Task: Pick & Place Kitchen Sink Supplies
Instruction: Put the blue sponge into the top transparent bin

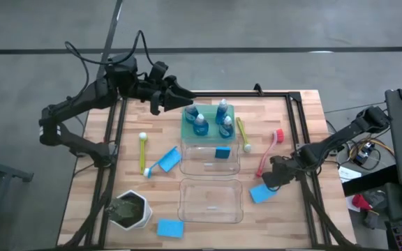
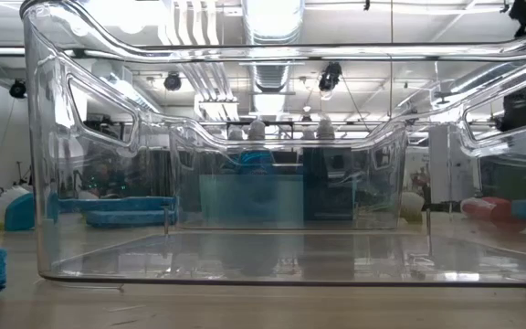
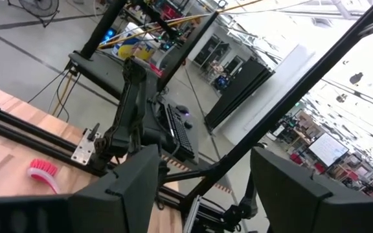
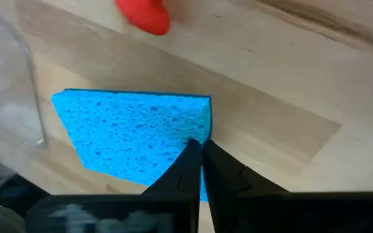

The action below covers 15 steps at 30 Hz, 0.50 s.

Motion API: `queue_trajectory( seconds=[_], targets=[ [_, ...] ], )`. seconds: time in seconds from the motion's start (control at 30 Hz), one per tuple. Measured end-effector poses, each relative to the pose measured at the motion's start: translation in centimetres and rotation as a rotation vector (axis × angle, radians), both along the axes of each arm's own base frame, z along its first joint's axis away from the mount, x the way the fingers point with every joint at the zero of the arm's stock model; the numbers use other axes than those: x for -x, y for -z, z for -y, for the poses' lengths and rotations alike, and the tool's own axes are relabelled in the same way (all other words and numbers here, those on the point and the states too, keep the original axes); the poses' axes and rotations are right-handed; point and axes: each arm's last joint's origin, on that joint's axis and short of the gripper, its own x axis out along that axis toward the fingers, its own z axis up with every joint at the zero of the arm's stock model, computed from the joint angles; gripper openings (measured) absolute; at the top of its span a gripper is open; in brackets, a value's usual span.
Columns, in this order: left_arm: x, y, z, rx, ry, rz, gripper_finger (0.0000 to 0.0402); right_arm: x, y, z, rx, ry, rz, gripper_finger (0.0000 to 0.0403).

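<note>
My right gripper point(image 1: 274, 177) point(image 4: 201, 150) is shut, its tips pinching the edge of a blue sponge point(image 1: 262, 193) point(image 4: 131, 136) just over the table's right side. My left gripper point(image 1: 176, 94) point(image 3: 206, 188) is open, raised over the far edge beside the green tray point(image 1: 185, 129), touching nothing. Several clear bottles of blue liquid point(image 1: 199, 125) stand in that tray. One sponge point(image 1: 222, 152) lies in the far clear bin point(image 1: 201, 162). Other sponges point(image 1: 169, 160) point(image 1: 169, 228) lie on the table. So do two yellow-green brushes point(image 1: 143, 150) point(image 1: 243, 134) and a pink-red one point(image 1: 269, 152) point(image 3: 44, 171). My right gripper comes slanting down from the table's right, its shut fingertips point(image 4: 192, 155) gripping the sponge's edge point(image 4: 199, 126). The sponge is held between the tips.
A second clear bin point(image 1: 210, 200) point(image 2: 263, 228) sits in front of the far one, filling the low view. A white hexagonal pot of greenery point(image 1: 131, 209) stands at the near left. Black frame rails point(image 1: 295, 132) run along the table's sides.
</note>
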Motion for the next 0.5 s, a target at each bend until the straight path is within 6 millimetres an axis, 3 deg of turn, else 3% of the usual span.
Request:
queue_trajectory(
  seconds=[0.2,0.5],
  targets=[
    [-0.8,0.6,-0.2,0.015,0.009,-0.030,0.0236,-0.4,-3.0,-0.1,0.059,-0.049,-0.022,0.0008],
    [-2.2,2.0,-0.7,0.064,0.008,-0.117,0.0236,-0.3,-9.7,0.4,0.239,-0.059,-0.028,0.0008]
  ],
)
